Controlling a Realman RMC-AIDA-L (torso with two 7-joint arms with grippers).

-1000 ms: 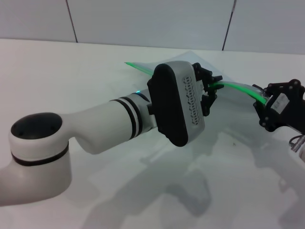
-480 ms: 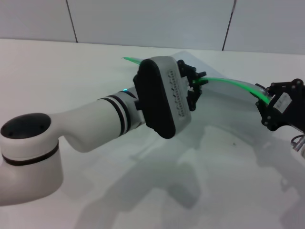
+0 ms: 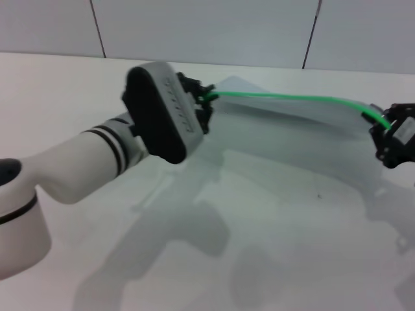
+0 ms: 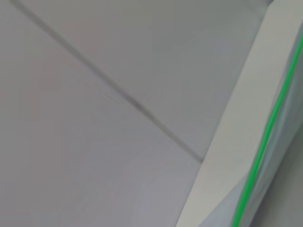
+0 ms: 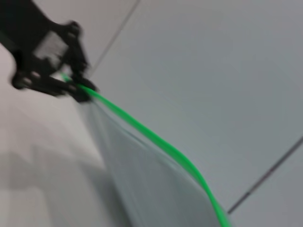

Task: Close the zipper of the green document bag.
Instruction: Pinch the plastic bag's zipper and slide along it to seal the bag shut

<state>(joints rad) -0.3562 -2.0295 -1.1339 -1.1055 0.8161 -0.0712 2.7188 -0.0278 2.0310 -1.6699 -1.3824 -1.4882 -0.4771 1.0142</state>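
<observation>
The green document bag (image 3: 292, 139) hangs as a pale translucent sheet above the white table, stretched between my two grippers. Its zipper (image 3: 292, 98) runs as a thin bright green line along the top edge. My left gripper (image 3: 206, 103) is shut on the zipper at its left end; the slider tab itself is hidden between the fingers. At the far right, my right gripper (image 3: 388, 131) is shut on the bag's other end. The right wrist view shows the zipper (image 5: 156, 140), the bag (image 5: 147, 189) and the left gripper (image 5: 78, 87) far off. The zipper (image 4: 265, 142) also crosses the left wrist view.
The white table (image 3: 259, 246) spreads below the lifted bag, with shadows on it. My left forearm (image 3: 78, 162) reaches across the table's left side. A grey tiled wall (image 3: 194, 26) stands behind the table's far edge.
My left gripper has slid leftward along the zipper, from near the bag's middle to its left end. The green edge now runs straighter and tauter. My right gripper has shifted slightly right.
</observation>
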